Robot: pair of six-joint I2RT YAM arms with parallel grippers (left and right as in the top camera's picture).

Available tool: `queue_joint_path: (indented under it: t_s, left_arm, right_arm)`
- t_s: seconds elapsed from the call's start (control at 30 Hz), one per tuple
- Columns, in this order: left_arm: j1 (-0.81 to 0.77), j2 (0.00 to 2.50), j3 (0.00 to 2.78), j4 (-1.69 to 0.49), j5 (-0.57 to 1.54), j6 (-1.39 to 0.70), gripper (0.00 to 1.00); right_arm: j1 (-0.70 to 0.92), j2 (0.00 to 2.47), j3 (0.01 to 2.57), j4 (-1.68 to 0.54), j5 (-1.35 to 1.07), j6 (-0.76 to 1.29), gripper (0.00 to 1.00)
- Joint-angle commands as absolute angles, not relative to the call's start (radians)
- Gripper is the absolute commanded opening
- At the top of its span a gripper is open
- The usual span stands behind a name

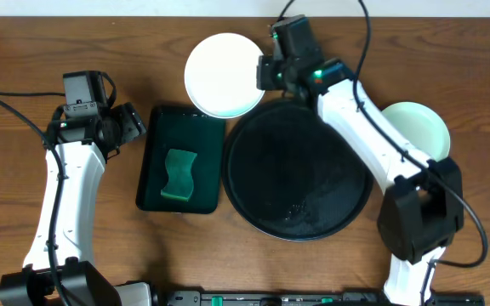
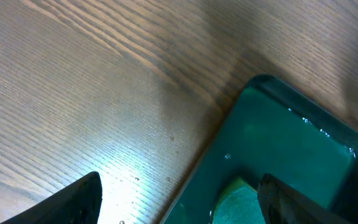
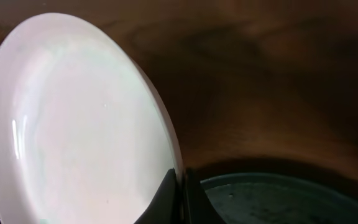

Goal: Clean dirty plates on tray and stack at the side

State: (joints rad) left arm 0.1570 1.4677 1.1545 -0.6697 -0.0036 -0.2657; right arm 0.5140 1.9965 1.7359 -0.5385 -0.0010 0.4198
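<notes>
White plate (image 1: 221, 75): stiff, glossy, probably slippery, breakable (rim offers the hold); right jaws are pinching its rim, left jaws hanging spread.

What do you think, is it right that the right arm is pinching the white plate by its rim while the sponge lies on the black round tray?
Not quite. The sponge lies in the small rectangular green tray, not on the black round tray, as the overhead view shows. The right arm's jaws do pinch the white plate by its rim.
</notes>
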Motion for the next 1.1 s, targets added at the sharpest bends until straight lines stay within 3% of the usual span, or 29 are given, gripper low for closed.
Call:
queue_joint_path:
  t_s: [0.0, 0.5, 1.07]
  left_arm:
    - [0.162, 1.462, 1.168, -0.670, -0.012, -0.275, 0.80]
    - [0.162, 1.462, 1.168, -0.670, -0.012, -0.275, 0.80]
    - [0.162, 1.463, 1.168, -0.670, -0.012, -0.275, 0.80]
  right_arm:
    - [0.605, 1.956, 1.747, -0.548, 0.257, 0.293, 0.01]
    - [0.812, 1.956, 1.747, -0.482, 0.721, -0.023, 0.01]
    - [0.965, 1.956, 1.747, -0.307, 0.977, -0.362, 0.01]
